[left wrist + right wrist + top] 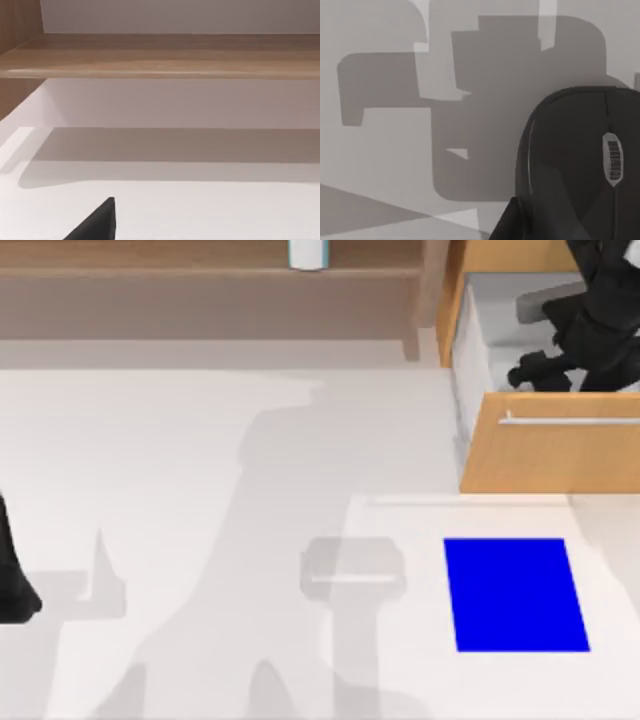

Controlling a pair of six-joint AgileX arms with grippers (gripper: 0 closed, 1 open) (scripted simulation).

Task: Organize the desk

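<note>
The desk (180, 460) is a wide white tabletop with a light-wood shelf (200, 275) along its back and an open drawer (560, 455) at the back right. My right gripper (545, 372) reaches down inside the drawer. Close under it, on the drawer's grey floor, lies a black mouse (580, 165) with a grey scroll wheel. I cannot tell whether the gripper touches the mouse. My left gripper (15, 585) is parked at the left edge of the desk, and a dark tip of it (97, 222) shows above the bare white top.
A small blue rectangular mat (515, 592) lies flat on the desk in front of the drawer. A white cup with a teal band (308, 254) stands on the shelf. The drawer's front panel and its handle (570, 420) jut out over the desk.
</note>
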